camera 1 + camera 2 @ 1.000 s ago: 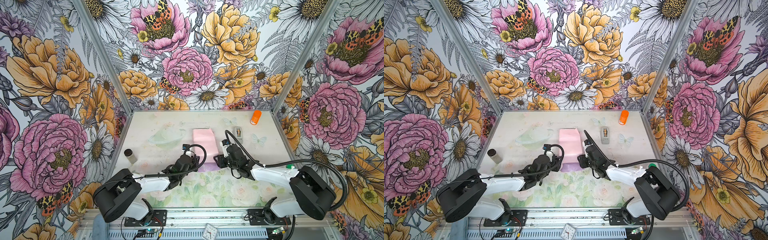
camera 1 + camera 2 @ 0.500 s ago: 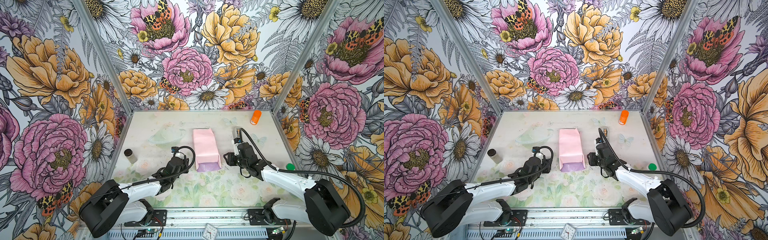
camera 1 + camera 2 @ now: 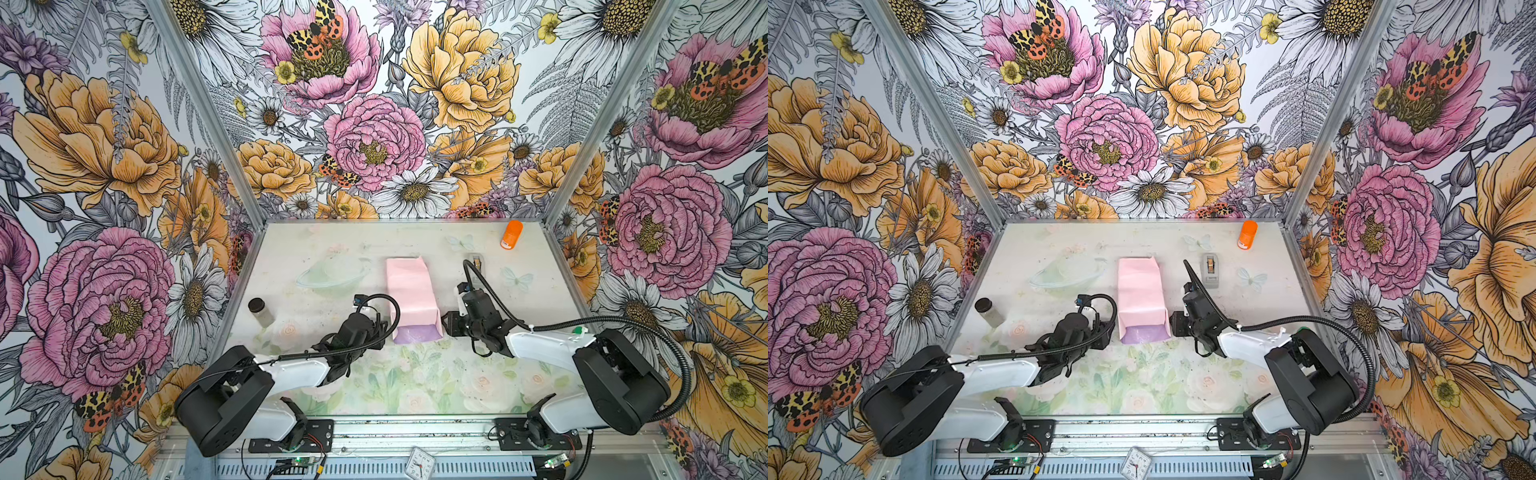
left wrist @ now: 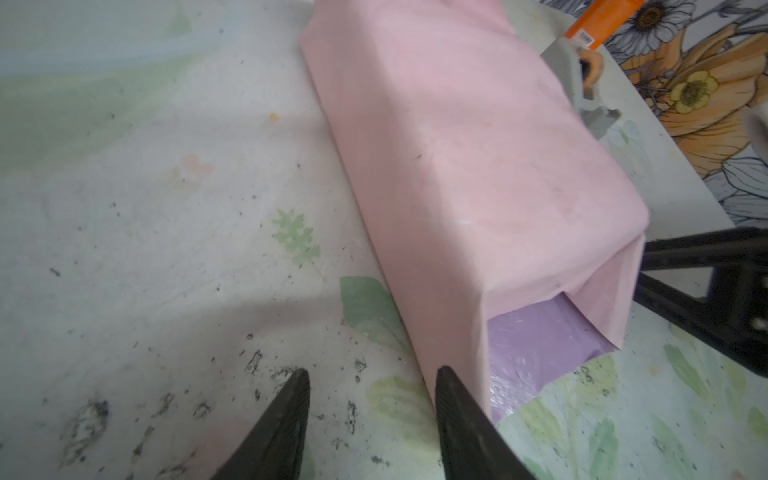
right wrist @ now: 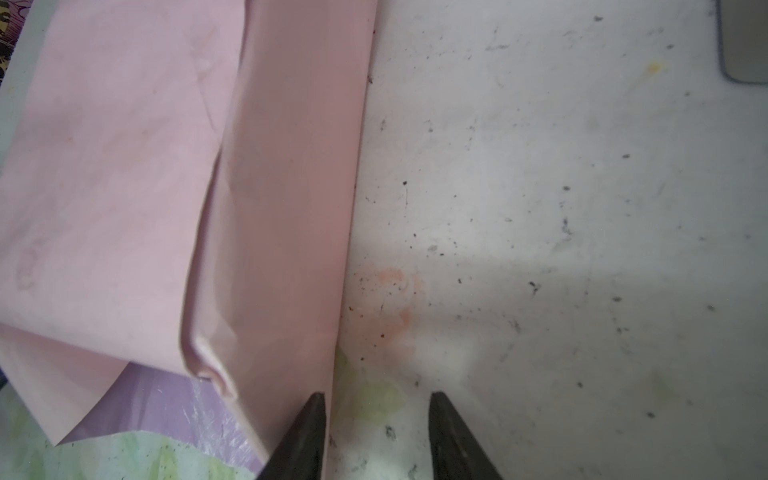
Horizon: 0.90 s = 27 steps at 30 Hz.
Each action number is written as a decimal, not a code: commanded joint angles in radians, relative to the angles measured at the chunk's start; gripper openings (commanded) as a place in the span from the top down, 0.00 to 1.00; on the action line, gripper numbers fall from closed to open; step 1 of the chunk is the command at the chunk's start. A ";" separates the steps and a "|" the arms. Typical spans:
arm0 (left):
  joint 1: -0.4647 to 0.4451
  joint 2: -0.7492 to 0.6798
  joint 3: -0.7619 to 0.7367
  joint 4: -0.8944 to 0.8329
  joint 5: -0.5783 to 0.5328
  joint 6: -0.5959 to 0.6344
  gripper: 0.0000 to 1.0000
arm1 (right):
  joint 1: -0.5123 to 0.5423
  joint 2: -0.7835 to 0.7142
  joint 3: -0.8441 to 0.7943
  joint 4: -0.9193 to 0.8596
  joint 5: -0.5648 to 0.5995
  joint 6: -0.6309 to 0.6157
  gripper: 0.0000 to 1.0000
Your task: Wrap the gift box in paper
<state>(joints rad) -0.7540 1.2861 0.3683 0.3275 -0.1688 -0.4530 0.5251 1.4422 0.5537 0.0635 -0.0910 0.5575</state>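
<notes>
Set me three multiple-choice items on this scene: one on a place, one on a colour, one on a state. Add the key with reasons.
1. Where on the table is the orange bottle?
A. near left corner
B. far right corner
C. middle of the near edge

2. The paper is pink outside. What colour shows inside its open near end?
A. green
B. yellow
C. lilac

3. How does the left pincer stand?
A. open, gripping nothing
B. shut on a fold
C. shut on a box

Key:
1 B: in both top views the bottle sits by the back wall, at the right.
2 C: the left wrist view shows a lilac face under the pink fold.
3 A: its fingers stand apart over bare table, with nothing between them.
</notes>
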 commanded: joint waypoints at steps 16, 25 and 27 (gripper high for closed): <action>0.028 0.194 0.601 -0.655 0.298 1.181 0.22 | -0.080 -0.013 -0.084 0.187 -0.167 0.035 0.57; 0.034 0.318 0.685 -0.651 0.348 1.229 0.19 | -0.089 0.004 -0.080 0.194 -0.178 0.039 0.57; 0.032 0.333 0.691 -0.642 0.348 1.229 0.19 | -0.089 0.008 -0.078 0.195 -0.177 0.039 0.57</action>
<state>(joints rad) -0.7216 1.6142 1.0264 -0.3180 0.1410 0.7391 0.4408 1.4406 0.4755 0.2230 -0.2604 0.5873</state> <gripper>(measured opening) 0.814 0.427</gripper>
